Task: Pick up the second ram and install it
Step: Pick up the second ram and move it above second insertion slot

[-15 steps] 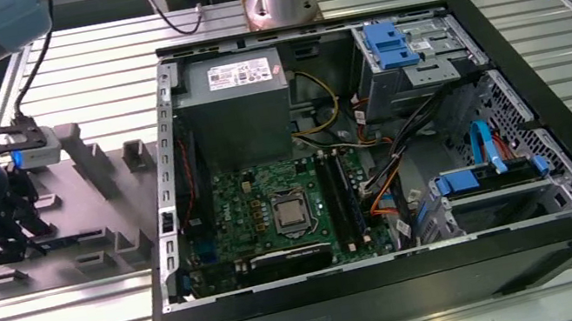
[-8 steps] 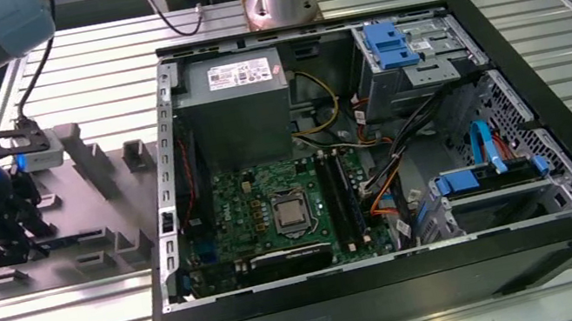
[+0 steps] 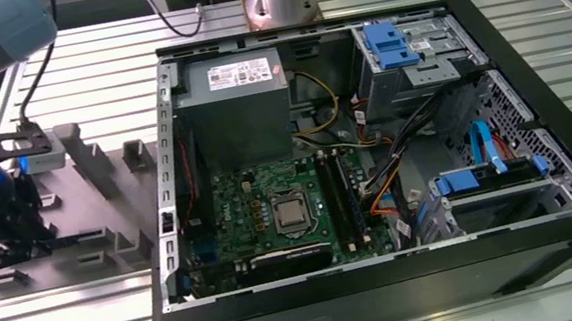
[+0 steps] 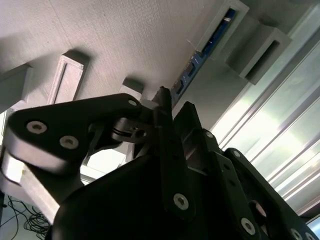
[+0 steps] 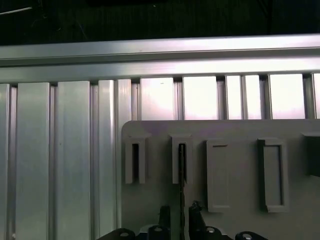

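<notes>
Grey fixture [image 5: 235,130] holds the second ram [image 5: 182,192] on edge; tool [image 5: 180,208] straddles it part-open, gripping nothing, so I'd centre before squeezing.

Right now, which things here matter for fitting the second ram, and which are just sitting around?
For the job: second ram standing in the grey fixture; open tool astride it; green board with black sockets.

Just there: power supply; blue drive cage; cables.
</notes>
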`<state>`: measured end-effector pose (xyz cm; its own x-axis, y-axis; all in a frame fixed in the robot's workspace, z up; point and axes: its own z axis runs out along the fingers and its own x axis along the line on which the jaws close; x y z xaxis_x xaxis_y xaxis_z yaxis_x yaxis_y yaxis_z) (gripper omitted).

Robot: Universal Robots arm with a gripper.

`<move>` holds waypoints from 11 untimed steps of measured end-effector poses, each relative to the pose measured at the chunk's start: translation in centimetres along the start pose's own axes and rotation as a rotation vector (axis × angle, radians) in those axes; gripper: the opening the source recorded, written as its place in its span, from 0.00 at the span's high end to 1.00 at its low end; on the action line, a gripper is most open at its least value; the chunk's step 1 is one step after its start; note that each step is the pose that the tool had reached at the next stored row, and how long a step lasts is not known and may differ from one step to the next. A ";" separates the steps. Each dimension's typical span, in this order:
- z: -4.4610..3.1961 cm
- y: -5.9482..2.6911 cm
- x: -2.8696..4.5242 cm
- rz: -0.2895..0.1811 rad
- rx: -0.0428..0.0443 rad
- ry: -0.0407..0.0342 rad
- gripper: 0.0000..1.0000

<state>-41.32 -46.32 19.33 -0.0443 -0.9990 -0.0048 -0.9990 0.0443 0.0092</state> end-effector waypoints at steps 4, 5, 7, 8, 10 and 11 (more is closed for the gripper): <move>0.12 0.00 0.00 0.000 0.0001 -0.0002 0.75; 0.15 0.00 0.00 0.000 0.0000 -0.0011 0.75; 0.25 -0.01 0.00 0.000 0.0001 -0.0023 0.75; 0.30 -0.02 0.00 0.000 0.0000 -0.0029 0.75; 0.41 -0.02 0.00 0.000 -0.0002 -0.0044 0.75; 0.45 -0.02 0.00 0.000 -0.0001 -0.0052 0.75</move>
<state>-41.30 -46.32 18.89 -0.0443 -0.9990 -0.0100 -0.9990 0.0443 0.0093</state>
